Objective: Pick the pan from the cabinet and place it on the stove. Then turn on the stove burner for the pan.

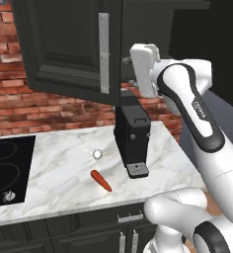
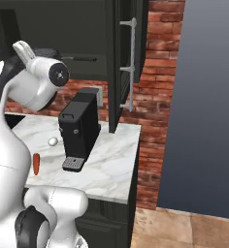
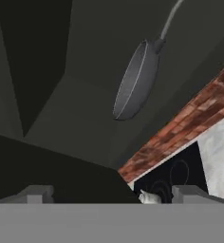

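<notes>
Pan (image 3: 135, 80): inside the open dark cabinet (image 1: 64, 44), resting on its floor, handle pointing away | Gripper (image 3: 111, 193): fingertips spread apart, holding nothing, short of the pan | Stove (image 1: 7, 168): black cooktop at counter's left | Counter (image 1: 64, 168): coffee machine (image 1: 132, 136), carrot (image 1: 101, 180), small white ball (image 1: 97, 154)

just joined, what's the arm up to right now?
The arm has its gripper raised toward the open cabinet; the jaws stand apart with nothing between them. The pan sits inside the cabinet, not yet grasped. The stove sits off to the left of the counter, with nothing on the part in view.
</notes>
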